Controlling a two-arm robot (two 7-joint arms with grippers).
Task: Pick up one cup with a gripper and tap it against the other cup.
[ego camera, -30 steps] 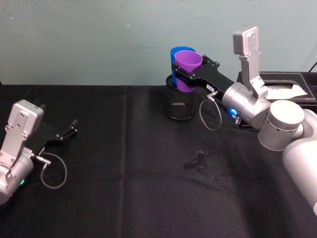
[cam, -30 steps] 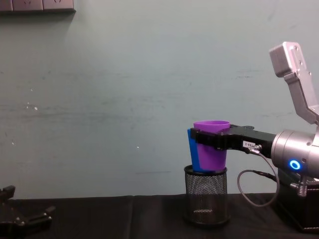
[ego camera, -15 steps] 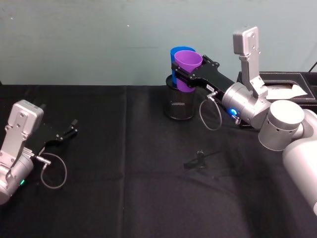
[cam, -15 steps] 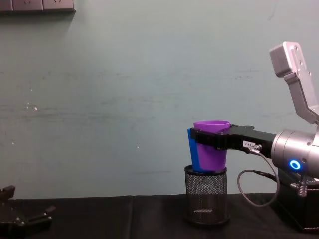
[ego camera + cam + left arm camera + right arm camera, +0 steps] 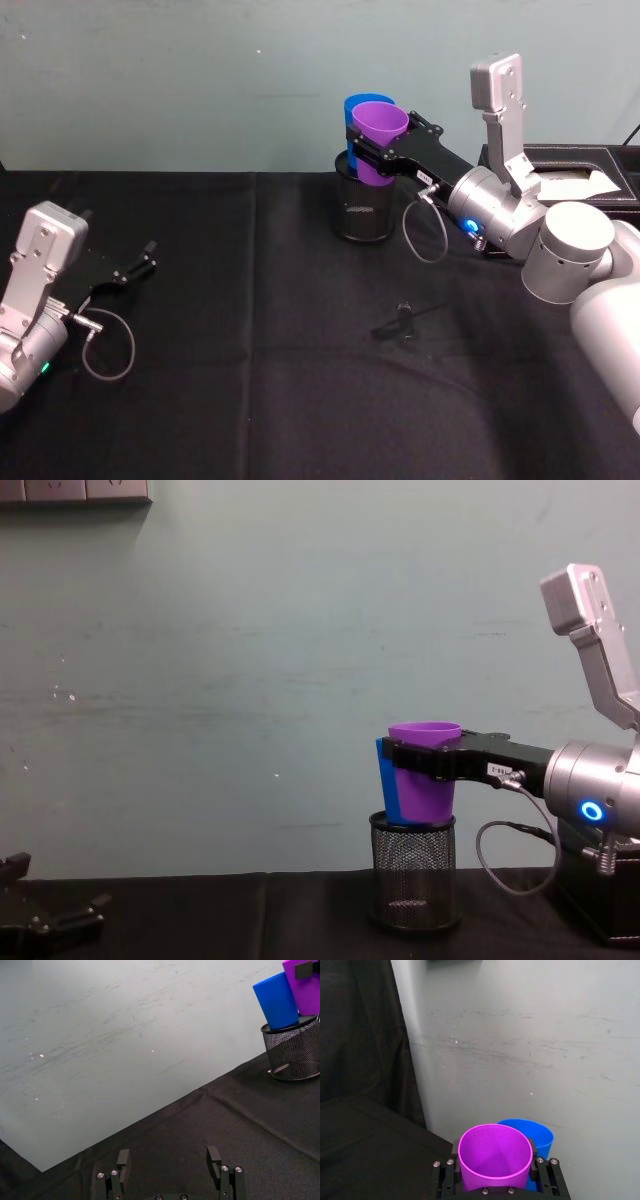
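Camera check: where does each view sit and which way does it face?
Head: high up, facing forward-down at the table; both arms show, right gripper shut on the purple cup, left gripper open at left.
Chest: lower, facing forward at the wall; right arm enters from right.
Left wrist: past its own fingers toward the blue cup in the mesh pen holder.
Right wrist: over its own fingers, into the purple cup.
Shared: all four show both cups.

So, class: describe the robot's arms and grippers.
Silver cylindrical arms, each with a looped grey cable and grey boxy wrist camera. Black flat-fingered grippers: the right gripper has a white label and blue ring light behind it; the left gripper, a green light.
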